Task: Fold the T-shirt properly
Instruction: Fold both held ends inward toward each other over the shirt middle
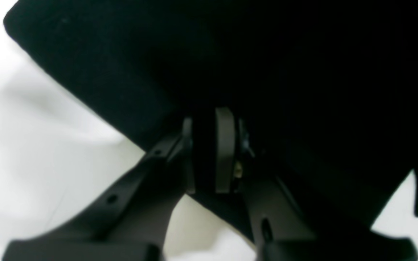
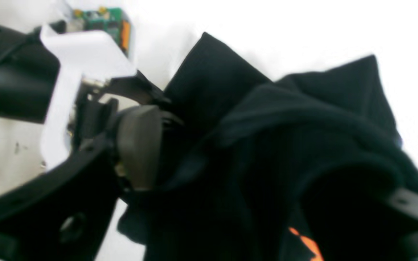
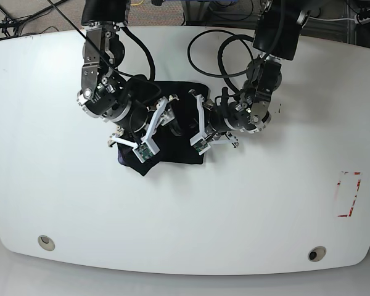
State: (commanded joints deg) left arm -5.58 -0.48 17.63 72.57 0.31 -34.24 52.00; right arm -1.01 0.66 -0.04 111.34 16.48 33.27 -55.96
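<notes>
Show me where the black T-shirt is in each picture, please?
Left wrist: the T-shirt fills the top and right, pinched in the left end effector.
Right wrist: it spreads over the middle and bottom right, beside the right end effector.
Base: a small dark bundle between both arms.
Shared landmark: the white table.

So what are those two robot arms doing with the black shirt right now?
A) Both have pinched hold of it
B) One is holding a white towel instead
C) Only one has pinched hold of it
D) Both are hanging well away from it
C: the left end effector is closed with black cloth between its fingers, and the right end effector is wide open over the bunched T-shirt on the white table.
</notes>
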